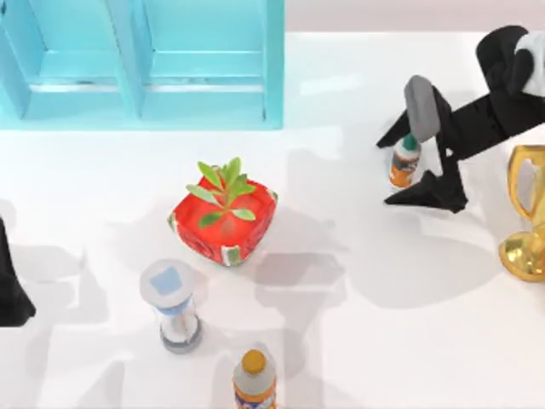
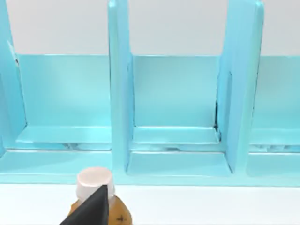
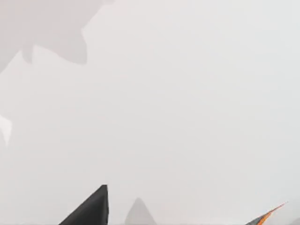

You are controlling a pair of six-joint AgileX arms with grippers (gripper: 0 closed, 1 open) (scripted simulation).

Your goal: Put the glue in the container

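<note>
our right claw [image 1: 417,166] straddles the small white, green-capped, orange-labelled glue bottle [image 1: 404,162], fingers spread, not yet clamped, so it stands upright for carrying to the turquoise compartmented container [image 1: 272,77]; left claw's state: cannot tell.

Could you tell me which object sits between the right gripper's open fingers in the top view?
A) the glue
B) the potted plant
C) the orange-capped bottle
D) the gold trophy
A: the right gripper straddles the glue, fingers spread to either side of it, near the table's right side.
</note>
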